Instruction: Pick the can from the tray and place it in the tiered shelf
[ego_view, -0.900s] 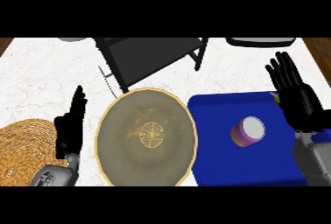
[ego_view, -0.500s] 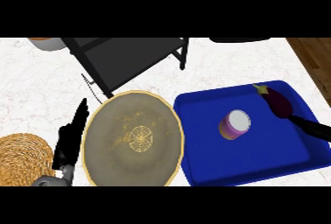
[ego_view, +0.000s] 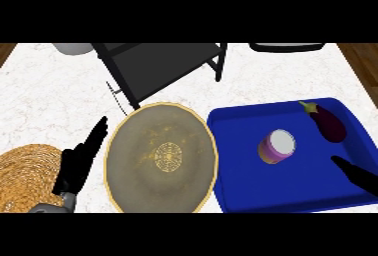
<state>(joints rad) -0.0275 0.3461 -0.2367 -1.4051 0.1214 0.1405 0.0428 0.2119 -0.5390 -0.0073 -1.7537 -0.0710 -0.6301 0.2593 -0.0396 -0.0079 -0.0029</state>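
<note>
Since a moment ago the right hand (ego_view: 360, 176) has dropped to the tray's (ego_view: 244, 192) lower right, fingers straight, holding nothing, nearing the can (ego_view: 277, 147) standing mid-tray.

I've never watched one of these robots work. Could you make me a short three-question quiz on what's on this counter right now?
1. True or false: the can stands in the blue tray.
2. What shares the tray with the can? A) a spoon B) an eggplant C) a cup
3. Which hand is over the tray: the left hand or the right hand?

Key:
1. True; it stands upright near the tray's middle.
2. B; the eggplant lies to the can's right, apart from it.
3. The right hand; the left hand is beside the round plate, between it and the woven mat.
</note>
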